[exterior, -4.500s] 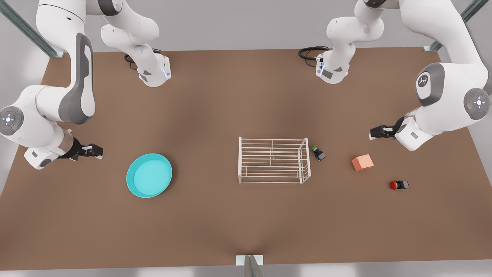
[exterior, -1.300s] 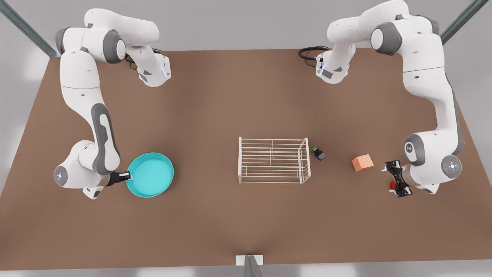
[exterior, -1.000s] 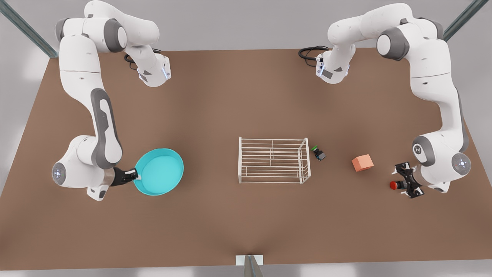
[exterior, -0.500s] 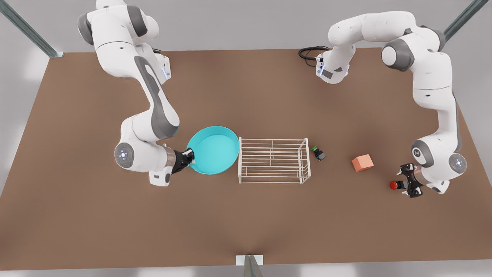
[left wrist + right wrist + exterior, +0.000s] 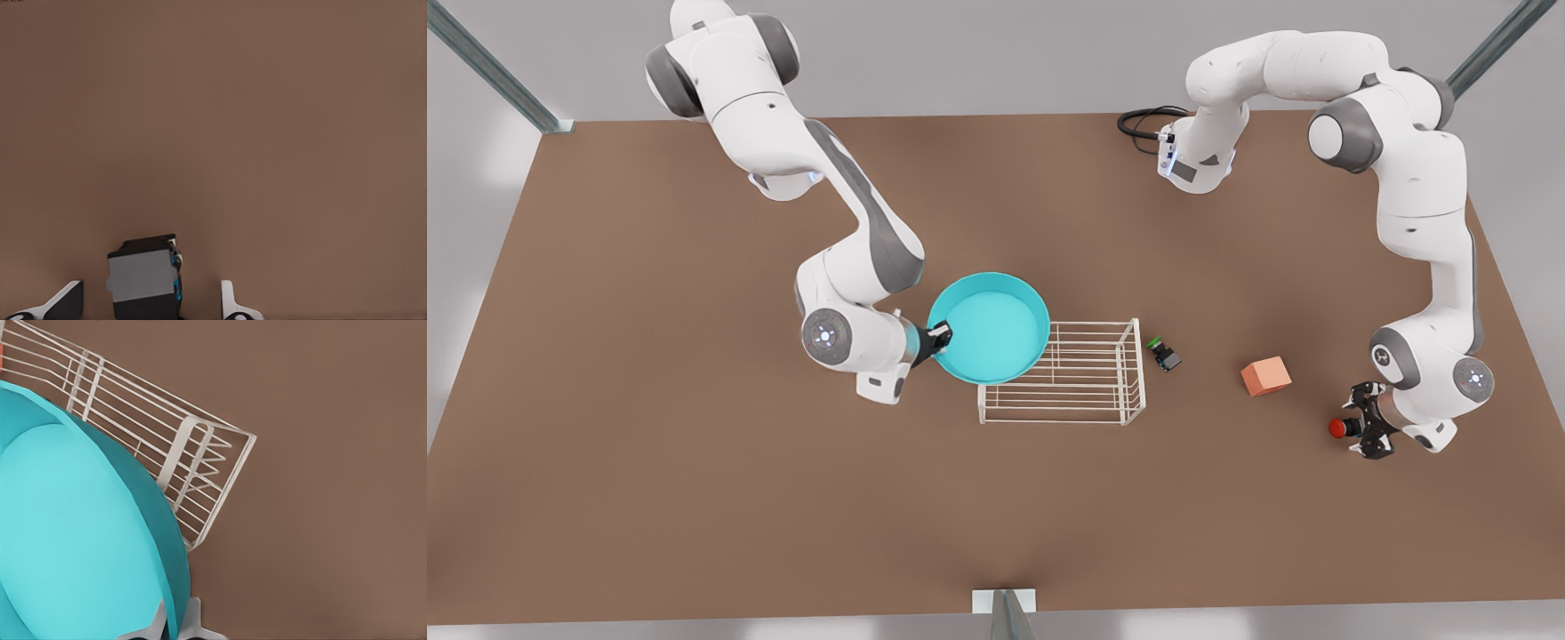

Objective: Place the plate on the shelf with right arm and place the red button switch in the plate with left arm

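Midway, the round turquoise plate (image 5: 989, 327) is held by its rim in the right end effector (image 5: 940, 339), overlapping the white wire shelf (image 5: 1089, 384) but not set down. The tiny red-capped button switch (image 5: 1340, 428) lies on the brown surface (image 5: 694, 498) between the spread fingers of the left end effector (image 5: 1362, 430), ungrasped.

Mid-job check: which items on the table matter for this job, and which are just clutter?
In the job:
plate, held by right gripper
shelf
red button switch, at left gripper

Lying about:
green-capped switch
orange cube

no readable text, labels, brands or numbers anywhere
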`<state>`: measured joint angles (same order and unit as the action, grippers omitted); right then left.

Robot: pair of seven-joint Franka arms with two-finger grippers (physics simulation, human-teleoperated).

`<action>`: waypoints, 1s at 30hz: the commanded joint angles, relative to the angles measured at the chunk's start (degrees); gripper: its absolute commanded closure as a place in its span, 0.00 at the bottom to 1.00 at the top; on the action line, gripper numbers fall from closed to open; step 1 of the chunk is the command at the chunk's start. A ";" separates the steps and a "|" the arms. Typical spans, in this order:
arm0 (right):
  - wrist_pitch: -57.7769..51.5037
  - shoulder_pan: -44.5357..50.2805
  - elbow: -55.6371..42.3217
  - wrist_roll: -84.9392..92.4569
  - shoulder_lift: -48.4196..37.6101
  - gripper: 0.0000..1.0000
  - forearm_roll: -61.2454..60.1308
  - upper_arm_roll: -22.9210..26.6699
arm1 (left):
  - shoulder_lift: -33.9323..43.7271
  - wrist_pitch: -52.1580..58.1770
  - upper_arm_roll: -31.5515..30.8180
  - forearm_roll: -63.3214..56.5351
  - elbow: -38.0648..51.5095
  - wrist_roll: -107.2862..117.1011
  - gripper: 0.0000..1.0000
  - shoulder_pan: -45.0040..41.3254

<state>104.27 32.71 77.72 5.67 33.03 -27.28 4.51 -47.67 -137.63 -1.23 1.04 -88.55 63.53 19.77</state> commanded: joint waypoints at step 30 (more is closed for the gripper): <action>-15.94 6.41 -7.85 -1.81 -7.10 0.00 12.51 32.05 | 10.13 22.84 -0.97 0.45 6.63 20.04 0.52 -10.98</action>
<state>101.04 39.13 69.73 -13.89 26.38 -17.75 33.63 -38.60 -124.03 -2.09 1.19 -82.06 65.58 9.84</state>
